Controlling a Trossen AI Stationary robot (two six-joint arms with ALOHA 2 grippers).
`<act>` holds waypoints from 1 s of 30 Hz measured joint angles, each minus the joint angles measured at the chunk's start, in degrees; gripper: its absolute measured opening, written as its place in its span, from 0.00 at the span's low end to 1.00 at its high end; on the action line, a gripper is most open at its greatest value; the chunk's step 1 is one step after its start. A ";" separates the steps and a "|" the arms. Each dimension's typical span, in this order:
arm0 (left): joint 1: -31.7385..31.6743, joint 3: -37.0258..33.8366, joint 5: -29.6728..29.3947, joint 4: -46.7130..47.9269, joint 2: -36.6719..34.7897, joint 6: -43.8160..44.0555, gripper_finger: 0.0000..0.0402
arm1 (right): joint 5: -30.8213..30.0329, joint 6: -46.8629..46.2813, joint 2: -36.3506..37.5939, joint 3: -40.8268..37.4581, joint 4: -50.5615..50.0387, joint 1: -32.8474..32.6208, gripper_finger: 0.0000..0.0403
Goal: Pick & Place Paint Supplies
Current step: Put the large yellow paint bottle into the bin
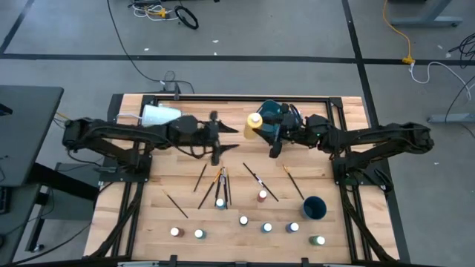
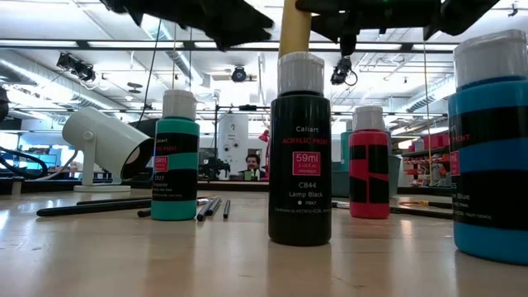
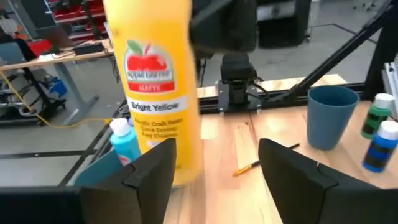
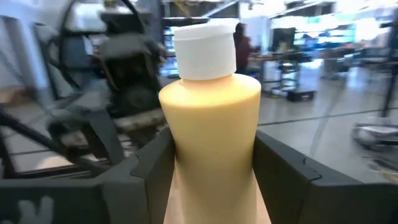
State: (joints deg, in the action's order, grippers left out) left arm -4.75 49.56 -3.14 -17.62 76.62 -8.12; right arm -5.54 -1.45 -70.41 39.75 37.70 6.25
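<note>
A tall yellow paint bottle (image 1: 254, 124) (image 4: 210, 112) with a white cap hangs upright above the table's far middle, and my right gripper (image 1: 261, 129) (image 4: 211, 163) is shut on it. In the left wrist view its label reads Bright Yellow (image 3: 158, 81). My left gripper (image 1: 223, 133) (image 3: 217, 165) stands open just to the bottle's left, pointing at it; whether a finger still touches it I cannot tell. Small paint bottles (image 1: 243, 220) stand in a row near the front edge. Thin brushes (image 1: 223, 182) lie flat on the wood behind them. My right gripper pinches the yellow bottle's body (image 4: 186, 155) below the shoulder between its two fingers (image 4: 149, 171), one on each side. The fingers come about level from the table's right. The bottle stands upright in the hold, cap up, lifted clear of the table.
A white lamp-like thing stands on a base at the far left. A blue cup (image 1: 314, 208) (image 3: 333, 115) stands near the right. A dark teal object (image 1: 274, 111) sits by the far rail. Green (image 2: 175, 161), black (image 2: 300, 157), red (image 2: 369, 165) and blue (image 2: 491, 148) bottles stand near the front edge.
</note>
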 joint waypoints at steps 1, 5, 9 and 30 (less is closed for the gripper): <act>-0.14 -0.01 0.00 -1.35 1.52 0.11 0.61 | 0.49 -0.39 -0.03 0.00 -0.18 -0.01 0.48; -0.28 -0.07 0.93 -8.50 6.33 1.44 0.63 | 0.43 -1.14 -0.11 0.00 -0.98 0.03 0.49; -0.56 -0.09 1.11 -11.68 7.50 1.46 0.64 | 0.37 -1.60 -0.11 0.04 -0.89 0.01 0.49; -1.62 0.42 0.61 -17.18 6.67 1.72 0.64 | 5.00 -1.73 -4.46 -0.07 8.64 -0.03 0.48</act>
State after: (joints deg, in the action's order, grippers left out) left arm -6.37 49.98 -2.52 -34.80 83.29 -6.40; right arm -0.54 -3.19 -74.87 39.68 46.34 6.22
